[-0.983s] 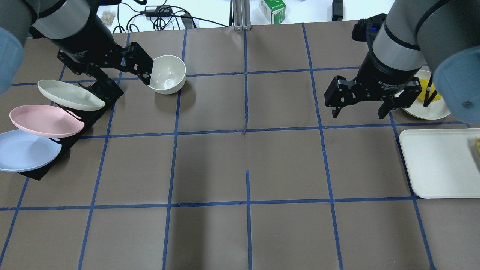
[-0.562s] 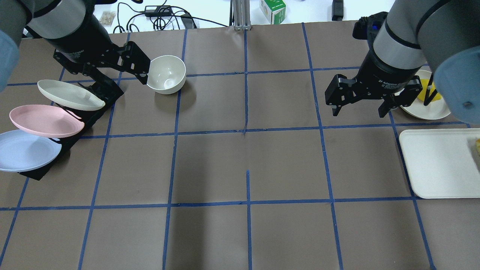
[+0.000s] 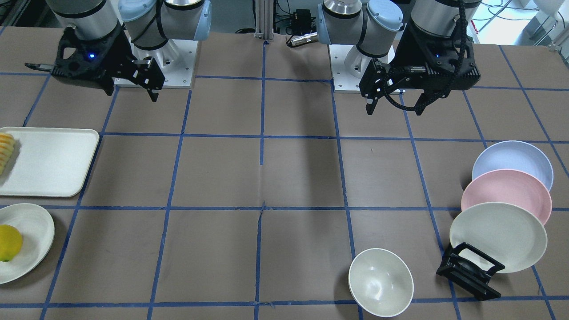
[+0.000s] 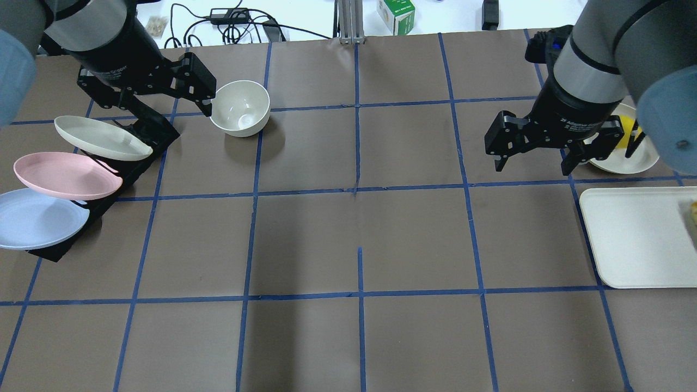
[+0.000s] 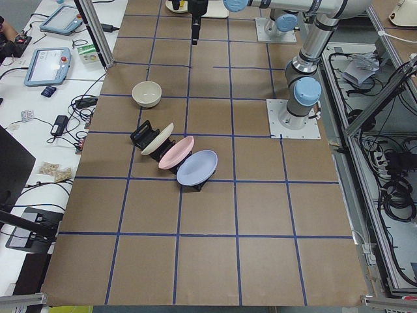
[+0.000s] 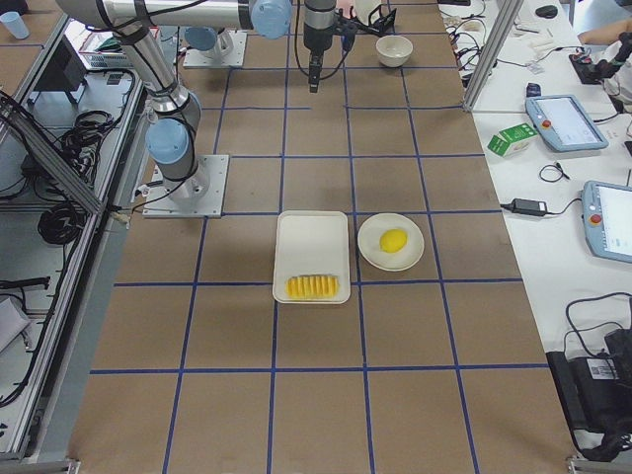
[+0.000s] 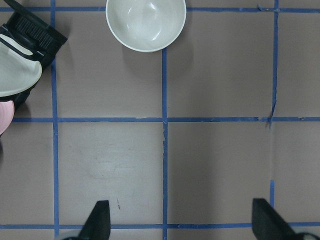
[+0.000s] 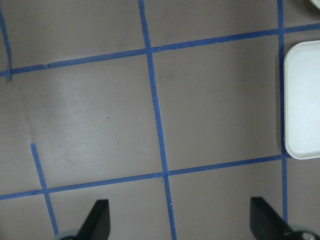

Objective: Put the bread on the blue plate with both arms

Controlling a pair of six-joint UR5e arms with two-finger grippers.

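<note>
The bread [image 6: 312,287] lies at the outer end of a white tray [image 4: 637,237]; it also shows in the front-facing view [image 3: 5,149] and only as a sliver in the overhead view [image 4: 694,213]. The blue plate [image 4: 38,218] leans in a black rack [image 4: 155,133], nearest the robot, also seen from the front [image 3: 511,160]. My left gripper [image 4: 174,109] is open and empty, high above the table between the rack and a bowl. My right gripper [image 4: 533,166] is open and empty, above the table left of the tray. Both wrist views show spread fingers over bare table.
A pink plate [image 4: 65,174] and a cream plate [image 4: 101,137] lean in the same rack. A white bowl [image 4: 240,107] stands beside my left gripper. A yellow fruit [image 3: 9,242] sits on a white plate [image 3: 35,235] beyond the tray.
My right gripper has moved a little to the right, toward the tray. My left gripper has shifted slightly left and back from the bowl. Both stay open.
</note>
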